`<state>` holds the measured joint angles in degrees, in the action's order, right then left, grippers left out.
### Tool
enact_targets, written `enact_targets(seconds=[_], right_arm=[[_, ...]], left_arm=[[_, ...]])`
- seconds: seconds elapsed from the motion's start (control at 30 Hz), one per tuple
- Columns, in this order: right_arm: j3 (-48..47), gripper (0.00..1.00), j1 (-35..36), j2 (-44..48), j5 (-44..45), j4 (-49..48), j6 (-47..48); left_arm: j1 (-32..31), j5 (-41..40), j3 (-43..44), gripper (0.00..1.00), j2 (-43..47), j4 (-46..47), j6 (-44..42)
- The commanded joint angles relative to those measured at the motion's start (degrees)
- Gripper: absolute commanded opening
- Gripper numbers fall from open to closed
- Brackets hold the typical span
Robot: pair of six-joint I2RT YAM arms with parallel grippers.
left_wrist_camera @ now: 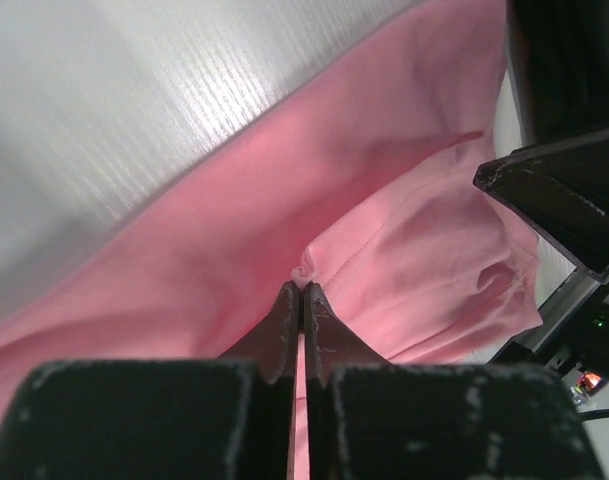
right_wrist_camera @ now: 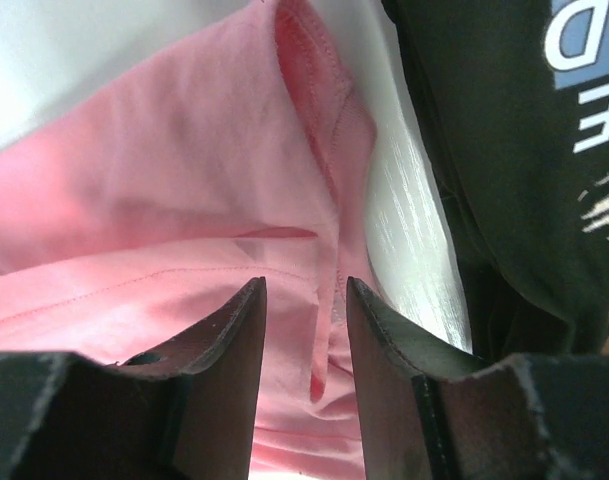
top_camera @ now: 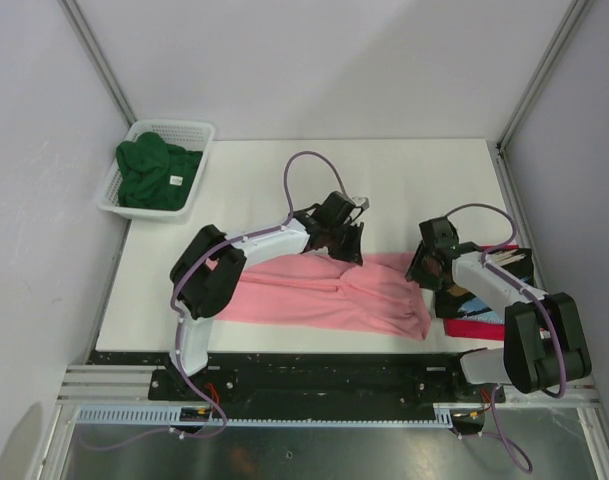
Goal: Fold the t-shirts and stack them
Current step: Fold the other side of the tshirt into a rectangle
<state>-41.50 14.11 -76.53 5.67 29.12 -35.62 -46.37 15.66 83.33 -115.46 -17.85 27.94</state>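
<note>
The salmon-pink t-shirt [top_camera: 324,293] lies rumpled across the table's near middle. My left gripper [top_camera: 346,245] is at its far edge, shut on a pinch of pink cloth [left_wrist_camera: 309,270]. My right gripper [top_camera: 424,268] is open over the shirt's right end, jaws straddling a pink hem fold [right_wrist_camera: 324,290]. The black printed t-shirt [top_camera: 484,290] lies to the right, on top of the red t-shirt [top_camera: 479,329]; its black cloth and white lettering show in the right wrist view [right_wrist_camera: 524,150]. The dark green t-shirt [top_camera: 154,175] sits bunched in the basket.
A white mesh basket [top_camera: 179,128] stands at the table's far left corner. The white table [top_camera: 414,180] shows bare behind the arms. Metal frame posts rise at the far corners. A purple cable loops over the left arm.
</note>
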Motion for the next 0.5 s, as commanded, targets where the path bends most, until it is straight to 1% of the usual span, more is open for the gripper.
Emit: enact_targets(seconds=[0.0, 0.13, 0.3, 0.37, 0.47], right_arm=[[0.4, 0.42, -0.3, -1.5, -0.8, -3.7, -1.1], [1.0, 0.39, -0.2, -2.5, -1.6, -5.0, -1.6], [1.2, 0.33, 0.0, -2.4, -1.6, -5.0, -2.1], [1.2, 0.29, 0.1, -1.5, -1.4, -4.6, -2.2], [1.2, 0.21, 0.2, 0.1, -1.2, -3.7, -2.3]], left_arm=[[-0.3, -0.1, -1.3, 0.0, 2.6, 0.8, -0.8], [-0.3, -0.1, -1.5, 0.0, 2.4, 0.8, -0.7], [-0.3, 0.0, -1.7, 0.0, 2.4, 0.8, -0.7], [-0.3, 0.2, -2.1, 0.0, 2.6, 0.7, -0.6], [-0.4, 0.5, -2.7, 0.0, 3.2, 0.7, -0.3]])
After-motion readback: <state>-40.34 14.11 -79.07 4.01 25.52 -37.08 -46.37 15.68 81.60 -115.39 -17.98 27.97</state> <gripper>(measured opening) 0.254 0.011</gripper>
